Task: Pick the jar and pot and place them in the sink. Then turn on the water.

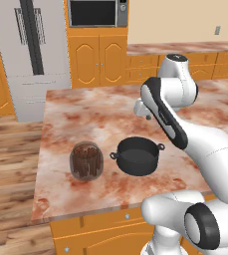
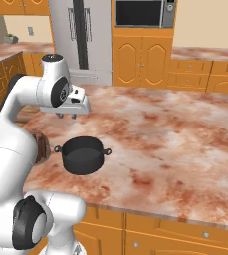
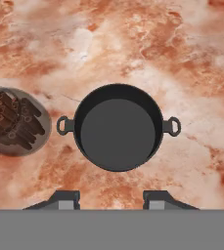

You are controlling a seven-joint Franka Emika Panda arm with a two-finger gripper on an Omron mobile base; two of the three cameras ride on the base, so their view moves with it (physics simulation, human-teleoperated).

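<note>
Hand view: gripper (image 3: 111, 199) parted, empty

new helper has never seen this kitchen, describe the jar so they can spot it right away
Find the marble-topped kitchen island in front of the fridge. Near its front edge two items sit side by side, apart. The jar is the rounded clear glass one with dark reddish-brown sticks, left of the low black pot with loop handles.
</note>
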